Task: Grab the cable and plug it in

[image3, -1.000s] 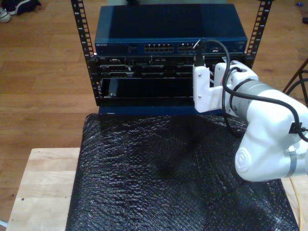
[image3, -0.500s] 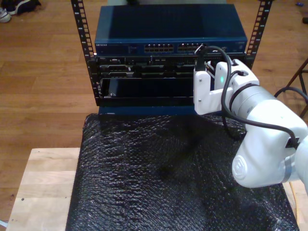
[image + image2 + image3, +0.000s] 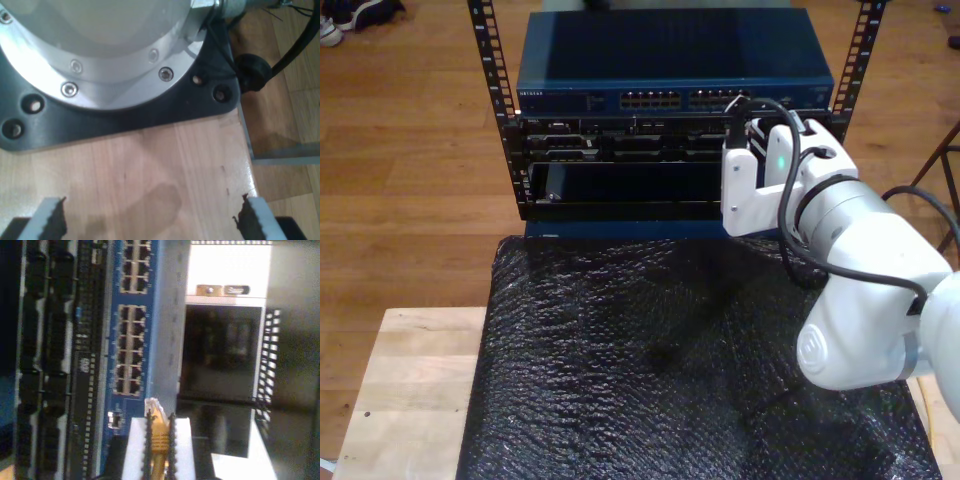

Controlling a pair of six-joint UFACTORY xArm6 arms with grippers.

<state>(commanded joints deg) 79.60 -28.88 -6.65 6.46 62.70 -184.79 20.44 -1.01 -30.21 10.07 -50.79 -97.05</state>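
Observation:
The yellow-orange cable (image 3: pixel 159 442) is pinched between the fingers of my second gripper (image 3: pixel 159 422), which is shut on it. Its clear plug (image 3: pixel 152 406) points at the blue switch (image 3: pixel 157 300) and sits just off the end of the port rows (image 3: pixel 131 350), apart from them. In the exterior view my second gripper (image 3: pixel 742 122) hangs in front of the switch (image 3: pixel 670 55) toward that view's right, by the ports (image 3: pixel 712 99). My first gripper (image 3: pixel 152 220) is open over bare wood (image 3: pixel 150 170), with nothing between its fingers.
Black rack units (image 3: pixel 620 150) and a dark open bay (image 3: pixel 630 185) sit under the switch, between perforated rails (image 3: pixel 492 60). A black bubble-wrap mat (image 3: pixel 650 350) covers the wooden table (image 3: pixel 410 390). A round metal arm base on a black plate (image 3: pixel 120 110) stands before my first gripper.
The second arm's elbow has swung toward the exterior view's left and its wrist has turned a little. The gripper stays at the switch front with the cable held.

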